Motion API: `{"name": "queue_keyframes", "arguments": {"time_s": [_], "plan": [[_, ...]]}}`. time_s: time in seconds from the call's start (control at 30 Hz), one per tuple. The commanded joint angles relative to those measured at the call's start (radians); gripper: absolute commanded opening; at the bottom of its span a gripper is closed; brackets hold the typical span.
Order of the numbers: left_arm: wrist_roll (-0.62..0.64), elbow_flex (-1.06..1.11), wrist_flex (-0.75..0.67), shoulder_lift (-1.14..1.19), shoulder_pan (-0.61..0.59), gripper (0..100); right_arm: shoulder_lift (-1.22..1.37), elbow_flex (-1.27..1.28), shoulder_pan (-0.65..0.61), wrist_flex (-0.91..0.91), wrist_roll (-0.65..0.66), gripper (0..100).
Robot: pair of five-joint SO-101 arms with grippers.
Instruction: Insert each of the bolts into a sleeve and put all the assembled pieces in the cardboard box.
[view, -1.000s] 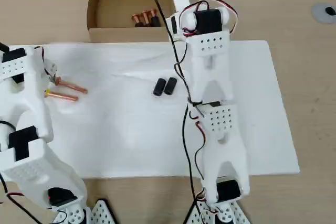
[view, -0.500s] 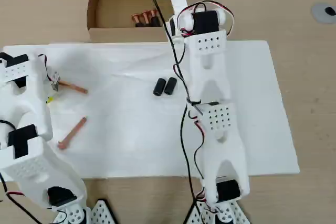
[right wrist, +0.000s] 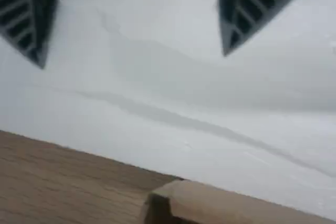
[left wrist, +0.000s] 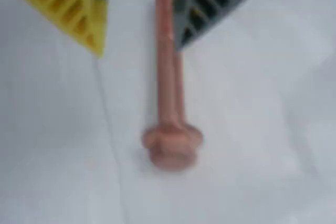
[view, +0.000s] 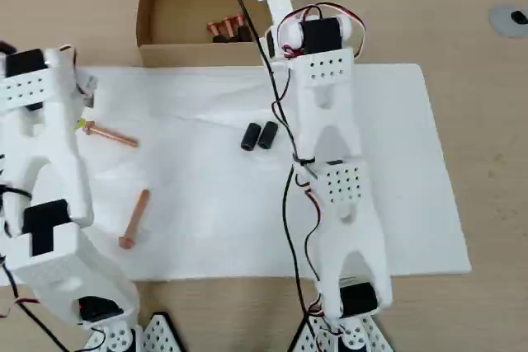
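Loose bolt [view: 134, 218]: lies on the white sheet [view: 206, 204] closest to my bases, well apart from both tools.
Left tool [left wrist: 139, 46]: released, nothing clamped. The yellow finger [left wrist: 79, 9] and the dark finger [left wrist: 210, 3] stand on either side of the second bolt's shank.
Second bolt [left wrist: 169, 77]: flat on the sheet. Its shank end is between my fingers and rests against the dark one, with a gap on the yellow side. The head points away from the tool.
Step in hand: I judge it to be taking hold of this bolt.
Doing it well: I should centre the tool first so both fingers meet the shank together. Otherwise a close may roll the bolt sideways. A grip nearer the head would leave the shank free for a sleeve.
Two black sleeves [view: 251, 137]: side by side in the middle of the sheet, well apart from this bolt.
Right tool [right wrist: 132, 56]: released and holding nothing, fingers wide apart. It is over the sheet's far edge, where the table [view: 478, 80] meets a box corner.
Cardboard box [view: 148, 30]: farthest off, with assembled pieces [view: 228, 29] lying inside.
Wrist view's gain: it shows which finger touches the shank and where the gap is.
High view's gain: it shows the loose bolt, the sleeves and the box laid out together.
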Motion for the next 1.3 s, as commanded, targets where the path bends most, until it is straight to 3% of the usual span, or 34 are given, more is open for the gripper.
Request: {"name": "queue_keyframes", "arguments": {"time_s": [0.0,0.17,0.7,0.83,0.93,1.1,1.27], "plan": [[0.020,0.012,-0.038,-0.028,0.017,10,-0.010,-0.042,0.018,0.011,-0.006,25.3],[0.020,0.072,-0.114,0.047,-0.014,10,-0.010,-0.042,0.019,0.011,-0.006,25.3],[0.023,-0.037,-0.133,0.363,-0.017,10,-0.010,-0.042,0.015,0.011,-0.005,25.3],[0.023,-0.078,-0.117,0.401,-0.018,10,-0.010,-0.041,0.015,0.011,-0.005,25.3],[0.017,-0.089,-0.098,0.406,-0.018,0,-0.010,-0.042,0.015,0.011,-0.006,25.3],[0.000,-0.094,-0.092,0.394,-0.020,1,-0.015,-0.044,0.018,0.012,-0.006,25.3],[-0.048,-0.198,0.038,0.298,-0.003,1,-0.015,-0.044,0.019,0.012,-0.008,25.3]]}}
